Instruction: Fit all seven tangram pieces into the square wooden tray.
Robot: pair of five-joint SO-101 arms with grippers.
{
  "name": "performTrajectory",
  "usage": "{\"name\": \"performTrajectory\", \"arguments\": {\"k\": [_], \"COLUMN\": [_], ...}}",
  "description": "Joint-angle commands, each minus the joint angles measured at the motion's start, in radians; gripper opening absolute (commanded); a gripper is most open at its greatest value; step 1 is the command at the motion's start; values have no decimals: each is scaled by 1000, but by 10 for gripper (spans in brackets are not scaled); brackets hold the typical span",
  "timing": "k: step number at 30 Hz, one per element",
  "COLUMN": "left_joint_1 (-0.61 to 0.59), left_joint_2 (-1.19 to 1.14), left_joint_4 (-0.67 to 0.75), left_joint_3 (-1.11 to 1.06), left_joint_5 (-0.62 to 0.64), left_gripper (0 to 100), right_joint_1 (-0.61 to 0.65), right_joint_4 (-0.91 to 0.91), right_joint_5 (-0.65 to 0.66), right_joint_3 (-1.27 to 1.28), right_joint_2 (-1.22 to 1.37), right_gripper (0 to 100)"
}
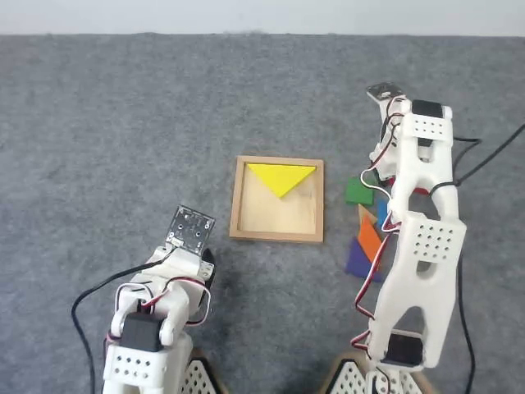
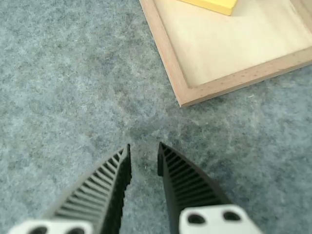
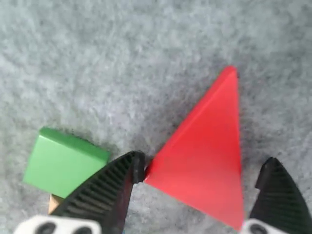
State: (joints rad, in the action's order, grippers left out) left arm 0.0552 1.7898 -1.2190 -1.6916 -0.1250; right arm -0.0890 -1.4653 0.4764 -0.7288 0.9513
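The square wooden tray (image 1: 238, 223) lies mid-table with a yellow triangle (image 1: 281, 177) fitted against its far edge. My right gripper (image 3: 197, 183) is open and straddles a red triangle (image 3: 207, 146) lying flat on the carpet. One fingertip (image 3: 131, 168) touches the triangle's corner, beside a green square (image 3: 63, 161). My right arm (image 1: 418, 238) stretches over the loose pieces: green square (image 1: 357, 190), orange piece (image 1: 369, 238), purple piece (image 1: 358, 259). My left gripper (image 2: 144, 148) hovers over bare carpet near the tray's corner (image 2: 187, 95), narrowly open and holding nothing.
Grey carpet covers the table. My left arm (image 1: 176, 271) sits at the near left, short of the tray. A blue piece (image 1: 381, 212) peeks out under the right arm. Cables trail from both arms.
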Motion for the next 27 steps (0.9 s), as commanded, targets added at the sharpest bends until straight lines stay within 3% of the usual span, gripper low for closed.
{"name": "performTrajectory", "arguments": {"k": [1, 13, 18, 21, 24, 27], "left_joint_1": [2, 2, 2, 2, 2, 2], "left_joint_2": [-2, -2, -2, -2, -2, -2], "left_joint_4": [3, 3, 3, 3, 3, 3], "left_joint_3": [7, 7, 7, 7, 7, 7], "left_joint_5": [6, 6, 6, 6, 6, 6], "left_gripper": [88, 88, 88, 88, 88, 88], "right_joint_1": [-4, 56, 87, 90, 90, 88], "right_joint_4": [41, -27, -87, -128, -214, -252], "right_joint_5": [-15, -25, -51, -41, 61, 118], "right_joint_3": [-38, -40, -40, -40, -40, -34], "right_joint_2": [10, -76, -182, -229, -249, -231], "right_gripper": [277, 258, 205, 252, 345, 374]}}
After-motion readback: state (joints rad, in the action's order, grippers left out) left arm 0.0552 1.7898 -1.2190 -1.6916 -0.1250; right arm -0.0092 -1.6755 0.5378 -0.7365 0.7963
